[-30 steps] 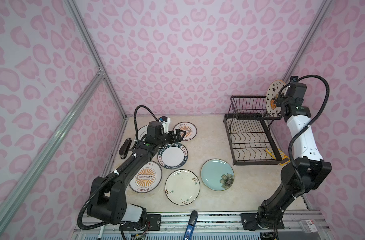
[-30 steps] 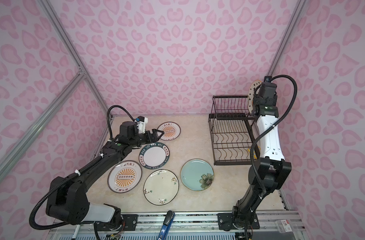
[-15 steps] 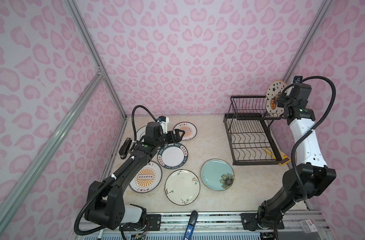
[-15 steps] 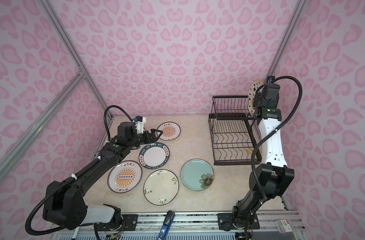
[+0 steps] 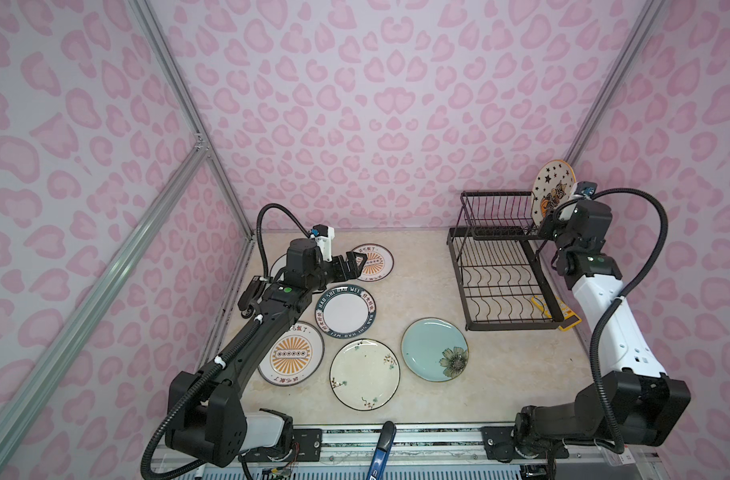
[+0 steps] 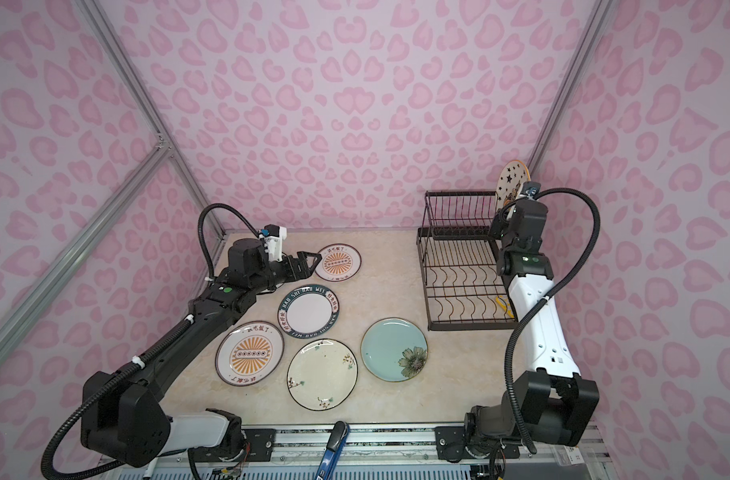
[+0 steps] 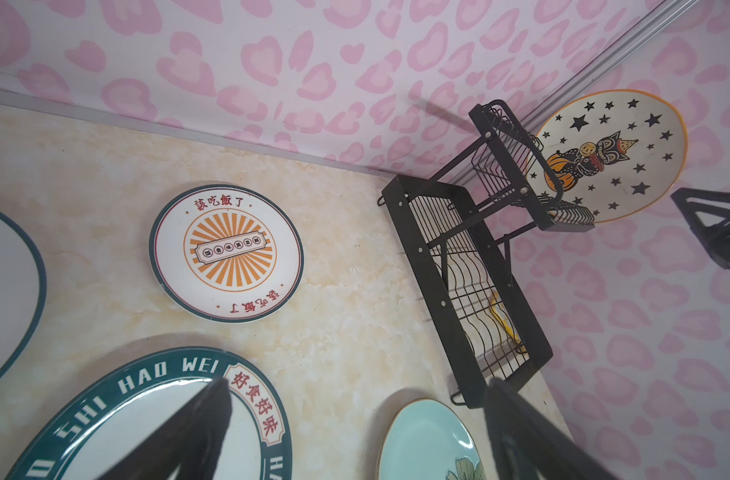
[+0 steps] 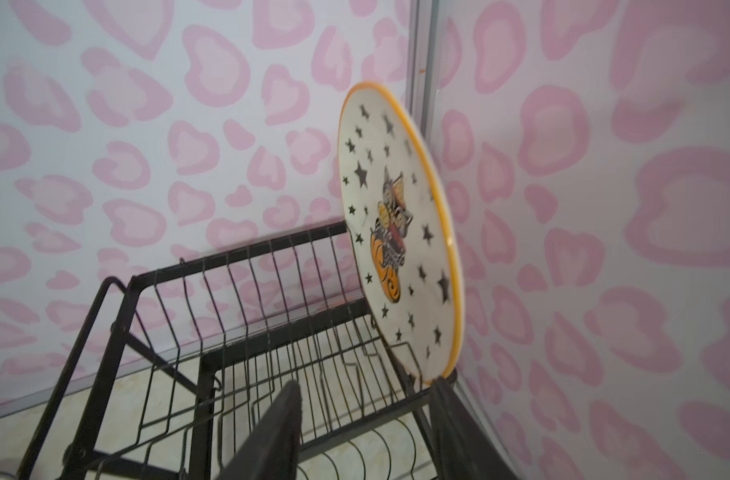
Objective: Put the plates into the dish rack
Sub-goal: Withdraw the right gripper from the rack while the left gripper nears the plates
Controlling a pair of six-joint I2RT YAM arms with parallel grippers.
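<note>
The starry orange-rimmed plate (image 5: 553, 189) (image 6: 510, 180) (image 8: 400, 232) stands on edge at the right end of the dish rack's (image 5: 500, 266) (image 6: 459, 270) upper tier. My right gripper (image 8: 367, 386) (image 5: 548, 222) is open just below it, with the plate's bottom rim at one fingertip. My left gripper (image 7: 359, 386) (image 5: 357, 264) hangs open and empty over the table. It sits between the far sunburst plate (image 7: 226, 253) (image 5: 376, 262) and the lettered plate (image 7: 147, 415) (image 5: 346, 309). A second sunburst plate (image 5: 295, 353), a cream sprigged plate (image 5: 364, 374) and a pale blue flowered plate (image 5: 434, 349) lie flat.
A white plate (image 5: 278, 264) lies partly hidden under my left arm. A yellow item (image 5: 556, 309) sits by the rack's right side. A blue-handled tool (image 5: 382, 449) lies on the front rail, and a black object (image 5: 249, 297) is by the left wall. Walls close in behind and right of the rack.
My right gripper's jaws have spread apart off the starry plate and the wrist has dropped back toward the front. The plate stays standing in the upper tier. My left arm has barely moved.
</note>
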